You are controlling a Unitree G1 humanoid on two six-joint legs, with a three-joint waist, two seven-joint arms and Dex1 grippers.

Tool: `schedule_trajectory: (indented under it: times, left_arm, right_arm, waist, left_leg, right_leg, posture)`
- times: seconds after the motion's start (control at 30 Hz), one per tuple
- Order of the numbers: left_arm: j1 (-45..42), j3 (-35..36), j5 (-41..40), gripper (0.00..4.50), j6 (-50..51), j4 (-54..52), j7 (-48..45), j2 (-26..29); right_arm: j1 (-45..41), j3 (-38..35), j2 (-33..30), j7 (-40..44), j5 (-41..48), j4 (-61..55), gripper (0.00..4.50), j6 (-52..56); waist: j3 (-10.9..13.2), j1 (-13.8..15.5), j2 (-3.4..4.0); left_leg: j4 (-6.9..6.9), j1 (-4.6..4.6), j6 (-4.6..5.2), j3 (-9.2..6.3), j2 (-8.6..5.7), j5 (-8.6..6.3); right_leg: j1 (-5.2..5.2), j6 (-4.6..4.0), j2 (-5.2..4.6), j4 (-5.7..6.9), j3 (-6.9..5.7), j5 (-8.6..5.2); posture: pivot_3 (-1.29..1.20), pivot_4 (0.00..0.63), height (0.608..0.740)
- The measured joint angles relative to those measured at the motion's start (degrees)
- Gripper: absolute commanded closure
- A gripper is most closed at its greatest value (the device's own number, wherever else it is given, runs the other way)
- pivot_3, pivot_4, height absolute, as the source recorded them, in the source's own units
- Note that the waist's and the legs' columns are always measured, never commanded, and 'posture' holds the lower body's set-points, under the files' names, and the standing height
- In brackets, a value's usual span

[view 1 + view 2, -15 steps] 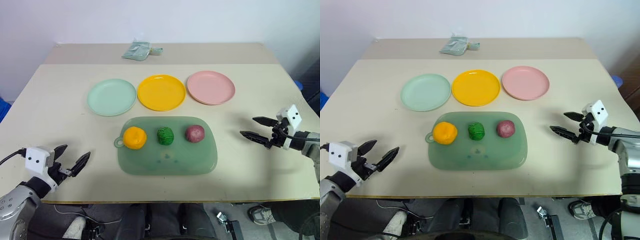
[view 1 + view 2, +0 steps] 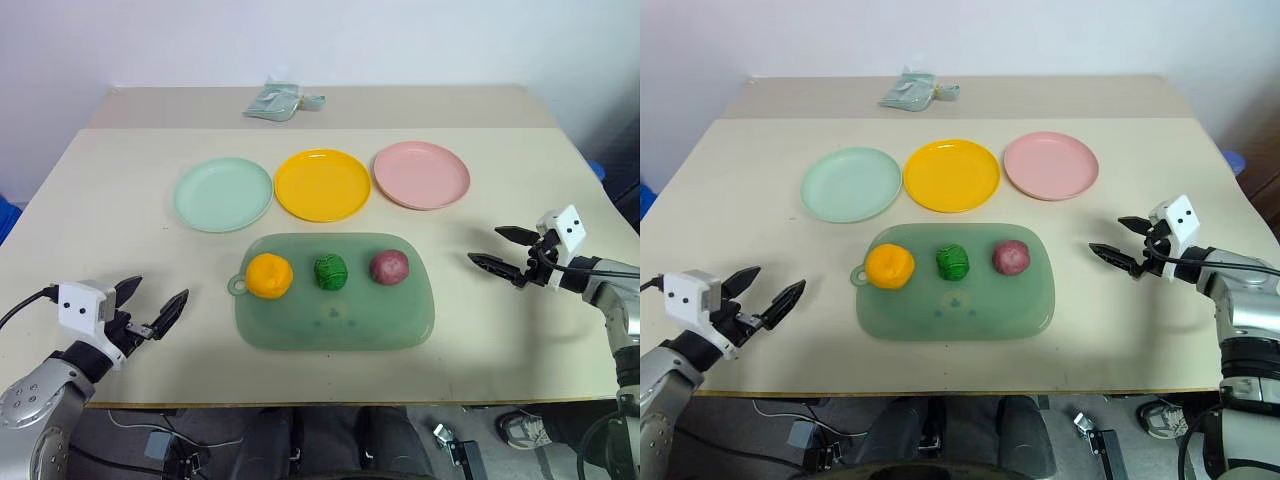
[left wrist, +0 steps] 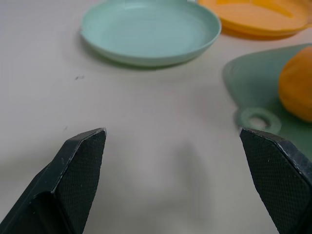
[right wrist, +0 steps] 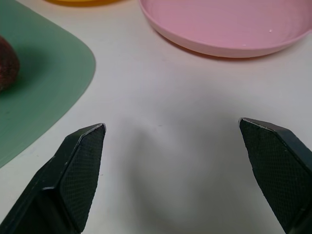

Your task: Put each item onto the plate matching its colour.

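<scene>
Though near, maroon ball (image 2: 389, 267) beyond right hand (image 2: 503, 251)

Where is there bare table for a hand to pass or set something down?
Bare tabletop lies left of the round mint green plastic plate and the translucent green tray, and again right of the round pink plastic plate. It is crowded in the middle: mint, yellow-orange plate and pink sit nearly edge to edge just behind the tray.

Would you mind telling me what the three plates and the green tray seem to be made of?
The mint plate, yellow plate and pink plate look like smooth opaque plastic with a soft sheen. The green tray seems thin translucent plastic, the table faintly showing through.
</scene>
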Motion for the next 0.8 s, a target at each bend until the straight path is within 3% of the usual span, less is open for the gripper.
schedule_trajectory:
  times: [0.23, 0.53, 0.8]
  left_arm:
    - [-6.74, -3.39, -2.57, 0.00, 3.10, 1.94, -2.93, 2.01]
    - [-20.19, -12.54, -3.04, 0.00, 4.92, 8.08, -10.54, 5.40]
    - [-21.52, -14.15, -3.01, 0.00, 5.17, 9.02, -14.04, 6.99]
  right_arm:
    - [3.41, -3.30, 0.34, -4.69, 0.50, -4.68, 0.04, -0.73]
    - [17.19, -9.69, 0.38, -8.61, 6.60, -29.14, 0.04, 8.24]
    - [19.19, -9.15, 0.39, -9.52, 10.74, -40.59, 0.04, 15.14]
  waist:
    - [0.00, 0.18, 0.01]
    - [-0.02, 0.14, 0.03]
    - [0.00, 0.48, 0.00]
  left_leg:
    - [0.02, 0.00, -0.01, -0.01, -0.02, 0.02]
    - [0.02, 0.02, -0.06, -0.02, 0.01, 0.05]
    - [0.04, 0.01, -0.04, -0.03, 0.03, 0.05]
  right_leg:
    - [0.02, 0.01, 0.01, 0.03, -0.03, 0.01]
    - [0.03, 0.02, 0.13, 0.06, -0.03, 0.01]
    - [0.05, 0.02, 0.12, 0.03, -0.01, 0.01]
  posture:
    - [0.00, 0.150, 0.740]
    - [0.00, 0.150, 0.740]
    - [0.00, 0.150, 0.740]
